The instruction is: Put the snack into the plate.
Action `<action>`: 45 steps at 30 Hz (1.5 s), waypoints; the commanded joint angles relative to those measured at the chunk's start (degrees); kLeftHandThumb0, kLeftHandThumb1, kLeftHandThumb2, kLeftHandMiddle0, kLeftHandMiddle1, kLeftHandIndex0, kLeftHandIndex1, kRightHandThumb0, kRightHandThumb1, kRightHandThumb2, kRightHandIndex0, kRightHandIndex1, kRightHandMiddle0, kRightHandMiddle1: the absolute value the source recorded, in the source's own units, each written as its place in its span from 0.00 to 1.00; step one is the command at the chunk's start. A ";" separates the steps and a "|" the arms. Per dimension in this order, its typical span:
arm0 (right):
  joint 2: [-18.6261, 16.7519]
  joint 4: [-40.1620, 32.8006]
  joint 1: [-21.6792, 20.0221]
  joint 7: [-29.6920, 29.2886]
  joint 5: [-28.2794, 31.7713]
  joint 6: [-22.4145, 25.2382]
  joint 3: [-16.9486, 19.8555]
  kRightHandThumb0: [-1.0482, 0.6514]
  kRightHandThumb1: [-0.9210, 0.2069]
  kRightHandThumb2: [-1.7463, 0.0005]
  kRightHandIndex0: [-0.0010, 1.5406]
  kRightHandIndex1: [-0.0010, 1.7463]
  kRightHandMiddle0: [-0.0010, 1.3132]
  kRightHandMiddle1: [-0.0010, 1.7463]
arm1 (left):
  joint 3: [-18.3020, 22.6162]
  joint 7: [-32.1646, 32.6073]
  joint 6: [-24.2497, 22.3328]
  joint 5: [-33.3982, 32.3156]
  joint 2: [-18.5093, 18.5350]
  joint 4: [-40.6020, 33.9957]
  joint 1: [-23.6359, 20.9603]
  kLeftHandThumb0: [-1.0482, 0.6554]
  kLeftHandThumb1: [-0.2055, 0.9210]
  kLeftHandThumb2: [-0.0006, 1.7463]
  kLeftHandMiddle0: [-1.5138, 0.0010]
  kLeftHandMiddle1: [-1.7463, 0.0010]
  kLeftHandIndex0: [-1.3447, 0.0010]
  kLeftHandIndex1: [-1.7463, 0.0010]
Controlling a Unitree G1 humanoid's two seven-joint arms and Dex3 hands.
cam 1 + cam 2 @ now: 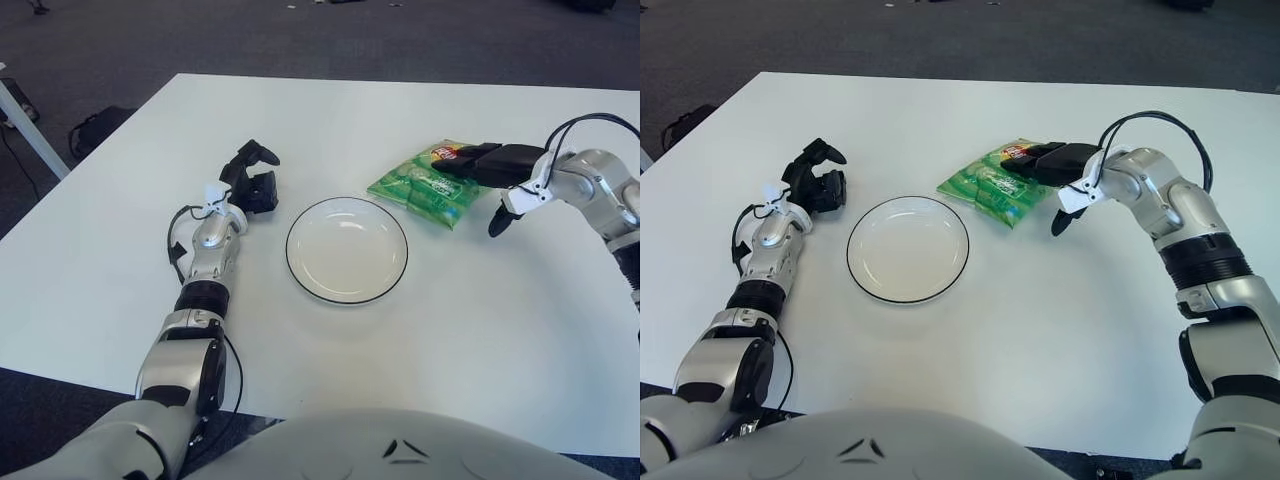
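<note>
Under my right hand (1058, 172) lies the snack (992, 183), a green packet flat on the white table (1040, 330). My dark fingers (1045, 160) stretch across its far right corner, and my thumb (1059, 222) hangs down just off its near right edge, so the hand is spread over the packet; it has no grip yet. To the left of that hand, just past the packet, sits the plate (865, 285), white with a dark rim, with nothing in it. Beside the plate, my left hand (817, 182) shows near its left edge, fingers loosely curled around nothing.
</note>
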State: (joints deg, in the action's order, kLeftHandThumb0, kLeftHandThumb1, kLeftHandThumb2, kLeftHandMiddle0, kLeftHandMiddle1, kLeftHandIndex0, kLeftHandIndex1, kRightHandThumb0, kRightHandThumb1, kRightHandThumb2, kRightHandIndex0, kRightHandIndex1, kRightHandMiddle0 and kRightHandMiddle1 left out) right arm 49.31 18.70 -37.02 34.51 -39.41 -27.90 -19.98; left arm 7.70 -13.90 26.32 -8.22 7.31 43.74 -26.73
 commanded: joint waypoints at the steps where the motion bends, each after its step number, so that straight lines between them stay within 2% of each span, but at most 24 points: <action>1: -0.70 1.19 -0.35 -3.34 -2.49 -0.94 -0.82 0.10 0.17 0.96 0.00 0.00 0.00 0.00 | -0.84 -0.12 1.02 1.50 -1.19 3.95 7.06 0.35 0.54 0.69 0.21 0.00 0.60 0.00; 14: -2.05 3.73 -2.70 -7.54 -3.30 -0.65 -0.40 0.12 0.16 0.94 0.00 0.00 0.00 0.00 | -0.95 -1.05 1.34 1.08 -1.02 3.94 7.12 0.35 0.54 0.69 0.22 0.00 0.60 0.00; 24: -2.21 4.29 -4.00 -10.58 -5.49 -0.63 -0.94 0.06 0.12 0.90 0.00 0.00 0.00 0.00 | -0.76 -1.64 1.61 1.02 -0.82 4.45 6.87 0.35 0.54 0.69 0.22 0.00 0.59 0.00; 45: -3.27 5.16 -6.03 -9.68 -4.58 1.53 -0.76 0.01 0.07 0.89 0.00 0.00 0.00 0.00 | -0.81 -1.85 2.09 1.17 -0.71 4.45 7.13 0.35 0.53 0.70 0.20 0.00 0.59 0.00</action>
State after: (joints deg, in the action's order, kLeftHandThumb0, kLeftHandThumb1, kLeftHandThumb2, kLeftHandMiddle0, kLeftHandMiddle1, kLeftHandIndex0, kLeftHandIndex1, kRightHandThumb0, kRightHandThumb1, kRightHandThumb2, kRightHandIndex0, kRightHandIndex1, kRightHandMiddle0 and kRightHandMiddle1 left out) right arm 46.37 23.45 -41.78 24.29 -44.20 -27.00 -20.86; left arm 7.45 -15.48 27.45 -8.33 7.42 43.61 -26.72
